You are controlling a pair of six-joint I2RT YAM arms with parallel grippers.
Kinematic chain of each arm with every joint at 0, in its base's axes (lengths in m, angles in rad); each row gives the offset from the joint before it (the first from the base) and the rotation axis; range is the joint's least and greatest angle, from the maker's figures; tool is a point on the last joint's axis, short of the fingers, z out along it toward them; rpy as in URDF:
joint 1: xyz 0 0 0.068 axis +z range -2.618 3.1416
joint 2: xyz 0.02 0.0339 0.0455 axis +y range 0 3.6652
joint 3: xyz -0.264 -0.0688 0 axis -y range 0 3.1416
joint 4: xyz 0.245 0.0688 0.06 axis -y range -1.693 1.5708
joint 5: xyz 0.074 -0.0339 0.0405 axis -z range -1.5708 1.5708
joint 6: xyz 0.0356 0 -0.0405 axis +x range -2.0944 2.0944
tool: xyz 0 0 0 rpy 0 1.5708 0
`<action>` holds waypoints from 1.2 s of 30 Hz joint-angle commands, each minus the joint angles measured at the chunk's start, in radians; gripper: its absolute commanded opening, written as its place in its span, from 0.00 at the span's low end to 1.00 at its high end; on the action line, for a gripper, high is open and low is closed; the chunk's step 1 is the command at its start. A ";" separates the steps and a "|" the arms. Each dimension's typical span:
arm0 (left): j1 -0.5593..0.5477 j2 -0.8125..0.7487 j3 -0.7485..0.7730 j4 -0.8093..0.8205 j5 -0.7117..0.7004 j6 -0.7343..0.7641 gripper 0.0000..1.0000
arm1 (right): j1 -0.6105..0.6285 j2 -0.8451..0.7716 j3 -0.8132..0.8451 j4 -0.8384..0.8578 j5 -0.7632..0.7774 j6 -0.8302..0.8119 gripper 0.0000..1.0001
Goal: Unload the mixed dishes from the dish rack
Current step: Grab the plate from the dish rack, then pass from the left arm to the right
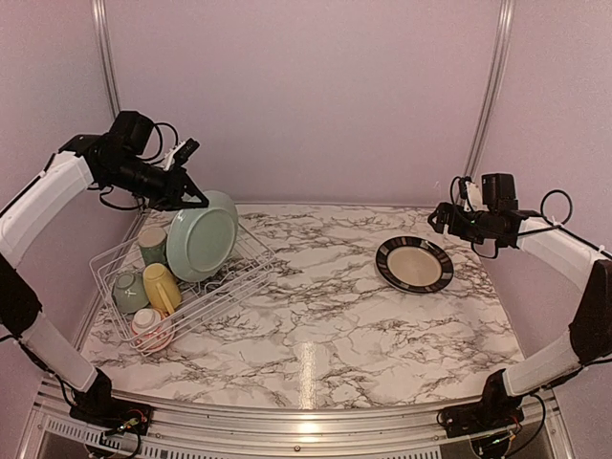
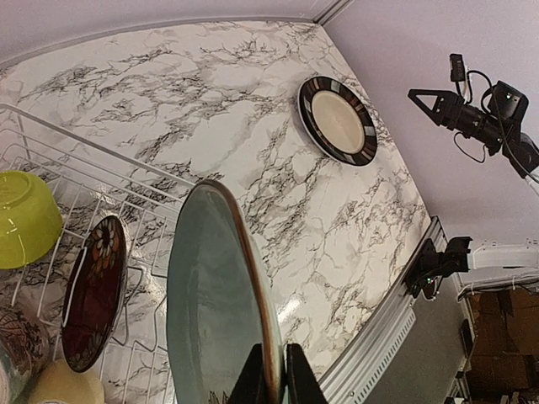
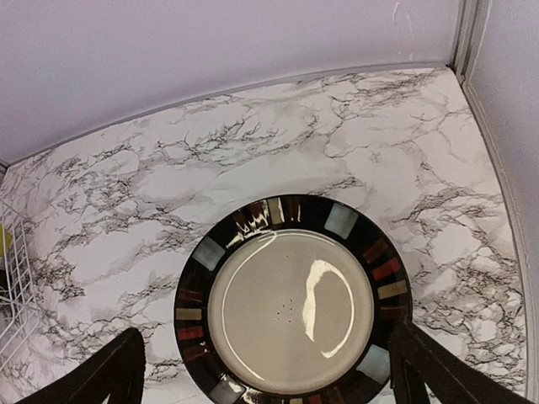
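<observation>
- Left gripper (image 2: 274, 374): jaws closed narrow on the rim of the green plate (image 2: 210, 311), one finger on each face. The plate is held on edge, tilted, over the far end of the dish rack (image 1: 105, 263).
- Clearance: the overhead view shows the plate's lower edge overlapping the rack outline. Whether it has cleared the prongs cannot be told.
- Neighbours: a red patterned plate (image 2: 93, 295) stands upright in the rack just beside the green plate, with a lime bowl (image 2: 25, 215) further along. A yellow mug (image 1: 161, 287) and other cups sit in the near part of the rack.
- Right gripper (image 3: 265, 328): jaws wide apart and holding nothing, hovering over the black-rimmed plate (image 3: 290, 303). That plate lies flat on the table (image 1: 316, 316), well apart from the rack.
- Recommendation for the step in hand: lift straight up until the lower edge is above the prongs. Only then swing toward bare table between the rack and the black-rimmed plate.
- Grip is at the rim only, so the plate may pivot. Move slowly and avoid twisting the wrist sharply.
- Set down by lowering one edge first, then laying the plate flat before letting go.
- Risk: brushing the red patterned plate on the way out could tip it.
</observation>
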 commanded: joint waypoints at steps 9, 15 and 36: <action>-0.256 -0.028 0.223 0.137 -0.356 -0.021 0.00 | 0.015 0.002 -0.011 0.026 -0.024 0.036 0.97; -0.460 -0.038 0.160 0.315 -0.572 0.146 0.00 | 0.053 0.002 -0.013 0.045 -0.042 0.098 0.97; -0.898 0.242 -0.114 0.953 -1.372 0.800 0.00 | 0.263 0.051 -0.057 0.479 -0.405 0.652 0.97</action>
